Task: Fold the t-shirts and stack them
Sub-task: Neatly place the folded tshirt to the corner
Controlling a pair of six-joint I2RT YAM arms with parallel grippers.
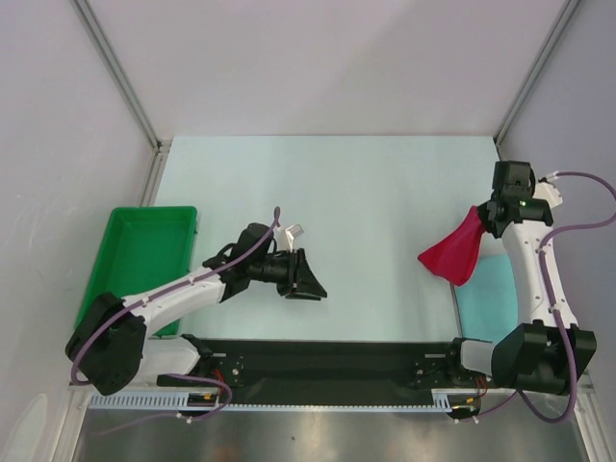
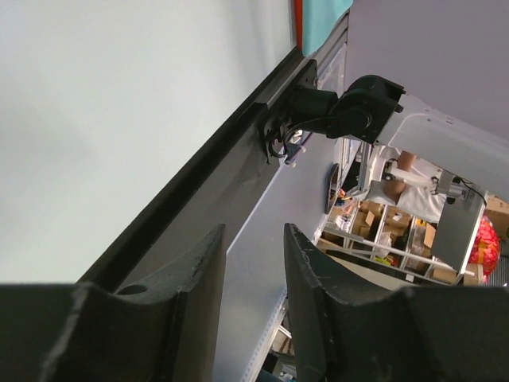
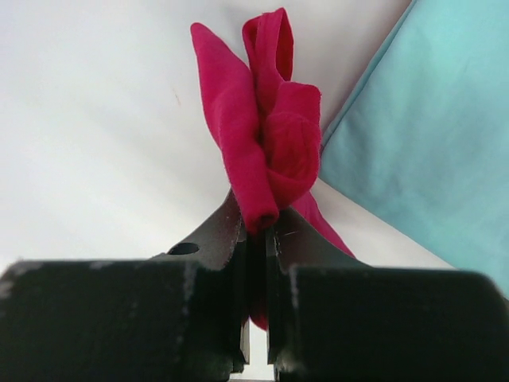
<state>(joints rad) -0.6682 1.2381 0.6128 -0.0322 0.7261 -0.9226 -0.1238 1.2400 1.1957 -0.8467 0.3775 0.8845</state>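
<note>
A bright red t-shirt [image 1: 454,252] hangs bunched above the right side of the table, with my right gripper [image 1: 478,223] shut on its upper end. The right wrist view shows the red t-shirt [image 3: 266,135] pinched between the jaws of the right gripper [image 3: 262,219]. Beside it, at the table's right edge, a pale teal t-shirt [image 1: 491,294] lies as a flat folded rectangle [image 3: 429,135]. Left of centre, low over the table, my left gripper [image 1: 310,284] is open with nothing between its fingers. In its wrist view the left gripper [image 2: 253,231] faces the table's near edge.
A green plastic tray [image 1: 149,214] stands at the left edge of the pale table [image 1: 366,173]. Grey walls with metal posts enclose the table on three sides. A black rail [image 1: 327,361] with both arm bases runs along the near edge.
</note>
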